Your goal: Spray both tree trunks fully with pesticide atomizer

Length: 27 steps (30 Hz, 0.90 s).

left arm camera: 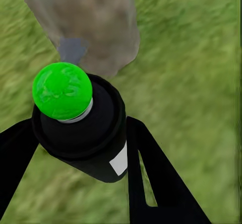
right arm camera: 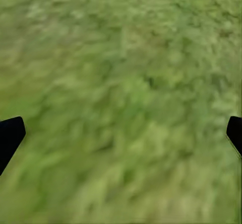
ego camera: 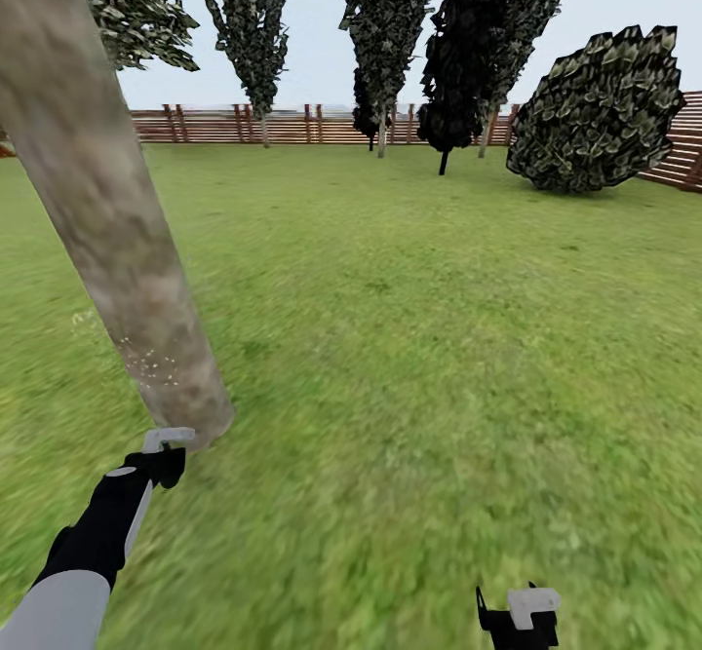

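On the grass lawn (ego camera: 439, 338) there is 1 thick tree trunk (ego camera: 107, 211) close to the camera, and at the far edge of the lawn, along 1 wooden fence (ego camera: 292, 124), I count at least 5 tall trees (ego camera: 252, 21) and 1 round dark bush (ego camera: 600, 109). There are 2 grippers, the left gripper (ego camera: 168, 447) and the right gripper (ego camera: 522, 611), and 1 pesticide atomizer (left arm camera: 80, 123) with 1 green cap (left arm camera: 62, 90). On the trunk there is 1 patch of white specks (ego camera: 151, 365).
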### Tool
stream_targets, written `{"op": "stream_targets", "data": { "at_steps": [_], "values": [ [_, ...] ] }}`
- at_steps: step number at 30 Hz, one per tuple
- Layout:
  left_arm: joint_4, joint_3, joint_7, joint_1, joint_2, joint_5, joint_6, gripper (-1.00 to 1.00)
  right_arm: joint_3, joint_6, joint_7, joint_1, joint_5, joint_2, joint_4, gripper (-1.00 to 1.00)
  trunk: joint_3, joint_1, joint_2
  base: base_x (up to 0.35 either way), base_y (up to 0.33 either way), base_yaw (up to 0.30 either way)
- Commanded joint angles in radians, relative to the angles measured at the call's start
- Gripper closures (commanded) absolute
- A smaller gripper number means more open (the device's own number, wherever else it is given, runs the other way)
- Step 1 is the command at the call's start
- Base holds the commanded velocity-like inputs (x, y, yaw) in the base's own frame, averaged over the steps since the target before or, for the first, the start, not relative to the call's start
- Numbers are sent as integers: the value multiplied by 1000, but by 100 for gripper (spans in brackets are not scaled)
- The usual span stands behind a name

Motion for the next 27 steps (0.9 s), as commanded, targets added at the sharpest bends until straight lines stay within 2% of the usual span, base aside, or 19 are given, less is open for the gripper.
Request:
{"op": "stream_targets", "data": {
  "at_steps": [1,16,22,27],
  "values": [
    [-1,0,0,0,0,0,0,100,0,0,0,0,0,0,0,-100,0,0,0,215,-200,2],
    [-4,0,0,0,-1,-1,1,100,0,0,0,0,-1,0,0,-100,0,0,0,39,-267,249],
    [-3,-5,0,0,-8,-1,1,100,0,0,0,0,0,0,0,-100,0,0,0,203,-229,260],
    [-1,-7,0,0,-19,-4,0,100,-1,0,0,0,-1,-2,-1,-100,0,0,0,212,-224,42]
  ]
}}
